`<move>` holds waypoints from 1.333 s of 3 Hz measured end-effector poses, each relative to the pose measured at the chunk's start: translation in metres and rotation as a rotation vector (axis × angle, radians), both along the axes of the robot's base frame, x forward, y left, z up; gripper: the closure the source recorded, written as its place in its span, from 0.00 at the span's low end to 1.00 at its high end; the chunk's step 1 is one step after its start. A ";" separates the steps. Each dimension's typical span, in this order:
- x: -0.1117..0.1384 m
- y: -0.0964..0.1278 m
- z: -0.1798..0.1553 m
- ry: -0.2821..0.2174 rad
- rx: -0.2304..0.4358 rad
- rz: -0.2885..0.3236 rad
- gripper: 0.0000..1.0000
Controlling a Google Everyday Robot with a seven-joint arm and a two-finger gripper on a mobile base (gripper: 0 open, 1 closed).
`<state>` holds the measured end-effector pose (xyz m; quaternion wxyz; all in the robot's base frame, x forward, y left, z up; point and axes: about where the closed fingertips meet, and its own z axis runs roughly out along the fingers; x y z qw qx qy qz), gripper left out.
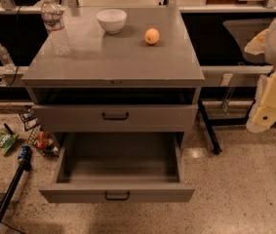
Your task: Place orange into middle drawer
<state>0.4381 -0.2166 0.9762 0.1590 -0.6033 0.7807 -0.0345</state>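
The orange [151, 36] sits on the grey cabinet top [113, 62], at the back right, just right of a white bowl [111, 20]. The middle drawer [67, 165] is the lower of the two visible drawers. It is pulled far out, and its grey inside holds nothing. Its front carries a small black bar handle [117, 195]. The drawer front above it [115, 116] is only slightly out. My gripper [264, 116], a cream-coloured piece at the right edge of the view, hangs beside the cabinet higher than its top. It is well apart from the orange and holds nothing I can see.
A clear water bottle [54, 26] stands at the back left of the cabinet top. A smaller bottle [3, 56] stands on a ledge to the left. A green packet [3, 140], a can [24, 154] and a black pole [6, 199] lie on the floor at left. Black table legs [208, 130] stand at right.
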 end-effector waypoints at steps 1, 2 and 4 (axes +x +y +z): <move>0.000 0.000 0.003 -0.015 0.018 -0.003 0.00; 0.000 0.001 0.003 -0.017 0.021 -0.004 0.00; 0.109 0.046 -0.019 -0.123 0.361 0.025 0.00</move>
